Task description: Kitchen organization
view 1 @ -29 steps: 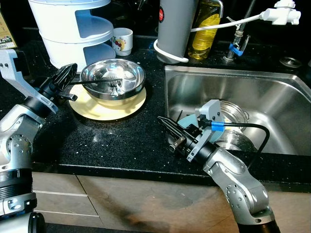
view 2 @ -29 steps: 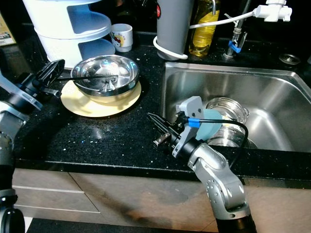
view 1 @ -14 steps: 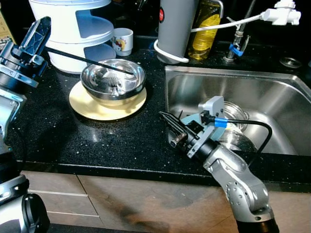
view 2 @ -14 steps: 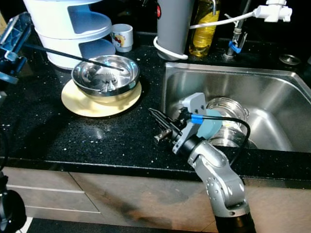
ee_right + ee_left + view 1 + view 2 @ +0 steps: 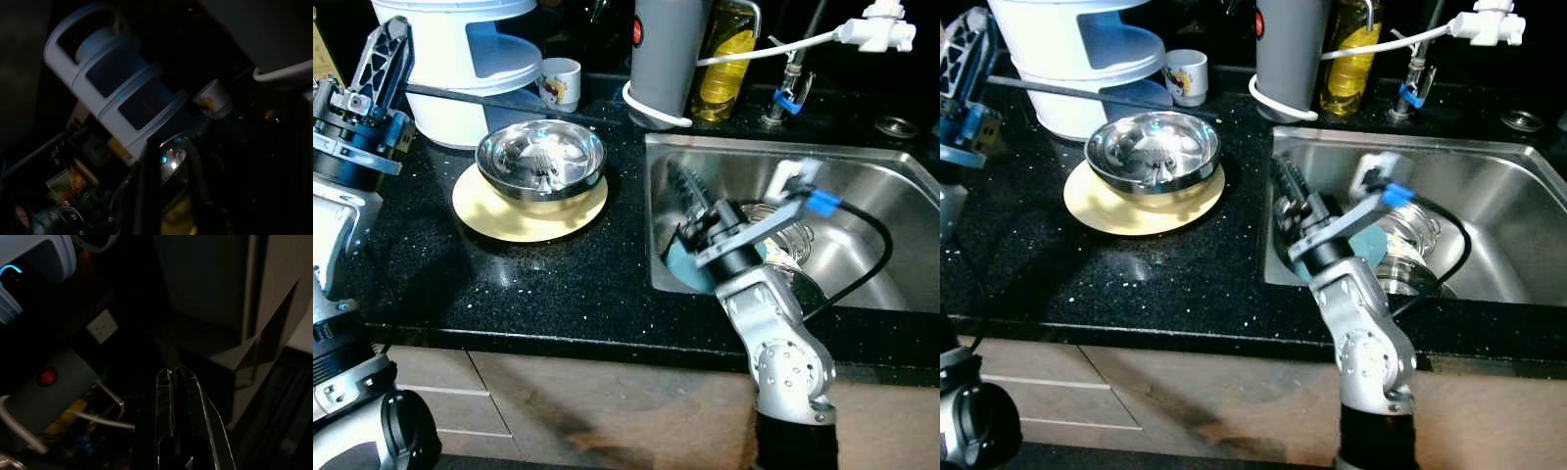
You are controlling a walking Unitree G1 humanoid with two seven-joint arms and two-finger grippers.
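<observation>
Left tool [image 5: 399, 90] pinches a thin black rod [image 5: 480, 96] above the round steel bowl [image 5: 540, 160].

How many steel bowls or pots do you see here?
3: a steel bowl on the yellow plate on the counter, and two steel pots or bowls in the sink. Others may hide behind the right arm.

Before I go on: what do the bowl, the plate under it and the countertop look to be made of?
The bowl looks like polished stainless steel: mirror-bright, with sharp reflections inside. The plate is matte pale yellow with no glare, perhaps plastic or ceramic; I can't tell which. The countertop looks like polished black stone, glossy with pale speckles.
</observation>
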